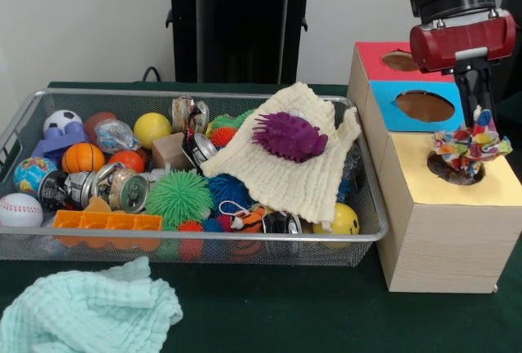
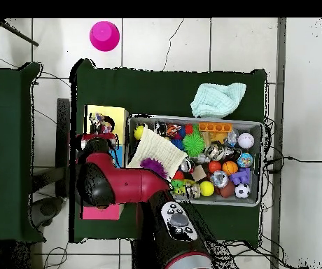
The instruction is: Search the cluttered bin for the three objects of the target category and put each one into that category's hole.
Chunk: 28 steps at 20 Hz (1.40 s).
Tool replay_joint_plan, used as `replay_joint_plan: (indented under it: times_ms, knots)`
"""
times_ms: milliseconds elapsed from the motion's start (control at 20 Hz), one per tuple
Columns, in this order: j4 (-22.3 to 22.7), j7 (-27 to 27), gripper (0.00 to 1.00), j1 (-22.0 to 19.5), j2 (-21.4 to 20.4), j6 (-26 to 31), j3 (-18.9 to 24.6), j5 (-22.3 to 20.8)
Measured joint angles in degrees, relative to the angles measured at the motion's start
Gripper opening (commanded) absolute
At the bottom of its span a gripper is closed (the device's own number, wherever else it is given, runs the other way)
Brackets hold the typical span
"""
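At the right of the front view, the claw (image 1: 481, 129) hung over the yellow-topped end of the wooden box (image 1: 444, 231), clenched on a multicoloured patchwork cloth (image 1: 471, 147). The cloth dangled from the fingertips, its long axis close to vertical, its lower folds sagging into the yellow section's hole (image 1: 453, 169) while its upper part flared wider than the opening. In the overhead view the same cloth (image 2: 102, 127) showed at the upper left of centre, beside the wire bin (image 2: 256, 126).

The likeliest trouble, as I judged it, was a snag: bunched wider than the hole, the cloth could drape over the rim and rest on the box top once let go. It could also cling to the fingertips and lift out again. A cream cloth (image 1: 285, 169) in the wire bin and a mint cloth (image 1: 86, 312) on the counter (image 1: 269, 312) lay untouched.
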Motion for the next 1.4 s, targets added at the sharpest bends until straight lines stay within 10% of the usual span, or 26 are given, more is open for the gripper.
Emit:
replay_joint_plan:
  times_ms: [200,250,1400]
  knots:
    - [0.0,0.0,0.00,-0.1,0.0,0.0,0.0,0.0]
    - [0.0,0.0,1.00,-0.3,0.0,0.0,0.2,0.0]
    - [0.0,0.0,1.00,-1.1,-1.9,0.7,0.8,0.0]
